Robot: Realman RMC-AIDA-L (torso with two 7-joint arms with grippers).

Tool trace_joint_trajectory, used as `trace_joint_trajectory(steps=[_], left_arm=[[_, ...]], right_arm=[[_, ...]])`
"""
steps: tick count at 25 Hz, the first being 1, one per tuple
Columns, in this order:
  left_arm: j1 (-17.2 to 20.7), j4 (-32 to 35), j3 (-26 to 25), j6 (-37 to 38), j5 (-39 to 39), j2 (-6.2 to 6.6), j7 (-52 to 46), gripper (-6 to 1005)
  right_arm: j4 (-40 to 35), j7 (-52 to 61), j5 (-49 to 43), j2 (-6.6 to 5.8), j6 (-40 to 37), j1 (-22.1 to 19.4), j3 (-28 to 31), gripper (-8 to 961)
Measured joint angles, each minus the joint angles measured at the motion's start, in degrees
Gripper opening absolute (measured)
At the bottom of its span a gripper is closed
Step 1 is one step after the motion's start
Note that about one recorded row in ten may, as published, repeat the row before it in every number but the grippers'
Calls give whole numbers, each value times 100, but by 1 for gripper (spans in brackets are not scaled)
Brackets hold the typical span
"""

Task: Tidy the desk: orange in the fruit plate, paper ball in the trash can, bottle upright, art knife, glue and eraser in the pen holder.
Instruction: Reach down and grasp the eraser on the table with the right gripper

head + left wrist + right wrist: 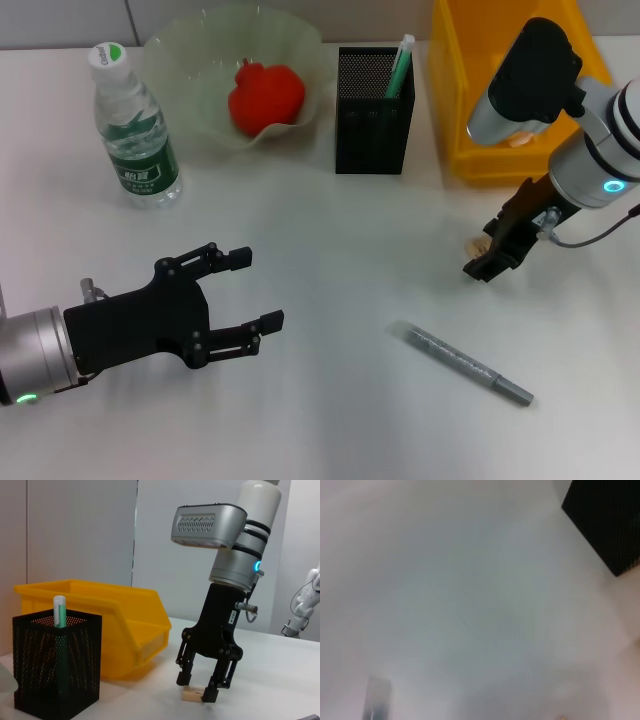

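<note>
- You have a white desk (330,260) under everything, and I'll place each thing against the black mesh pen holder (374,97) that stands near its back edge
- The yellow bin (470,110) stands just beside the pen holder, on the side of the robot's right arm
- The pale, wavy-edged fruit plate (200,60) sits just beside the pen holder on the other side, and the fruit in it (265,95) is red rather than orange
- Your right gripper (197,689) points down at the desk in front of the bin, forward and to the right of the pen holder; its fingers straddle the eraser, one tip at each end, though you cannot tell whether they press on it
- Your left gripper (255,290) hovers well forward of the pen holder on the left, fingers spread apart and holding nothing
- The bottle (133,128) stands upright beyond the fruit plate, farther left of the pen holder, its green-and-white cap on
- The grey knife (462,363) lies flat on the desk well forward of the pen holder, slanting, nearer the right gripper than the left
- A green, white-topped stick (400,66) stands inside the pen holder, leaning at its right corner
- The small tan eraser (192,693) rests on the desk between the right gripper's fingers
</note>
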Motion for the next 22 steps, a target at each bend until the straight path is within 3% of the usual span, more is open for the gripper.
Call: trace_joint_trajectory(steps=[2, 8, 22], left_arm=[[-6, 0, 0, 0, 0, 0, 0, 842], [-17, 0, -5, 0, 0, 0, 0, 842], [-17, 0, -6, 0, 0, 0, 0, 842]], right_arm=[[8, -2, -5, 0, 0, 3, -1, 704], [8, -7, -10, 0, 6, 6, -1, 551], [52, -10, -11, 0, 8, 7, -1, 552]])
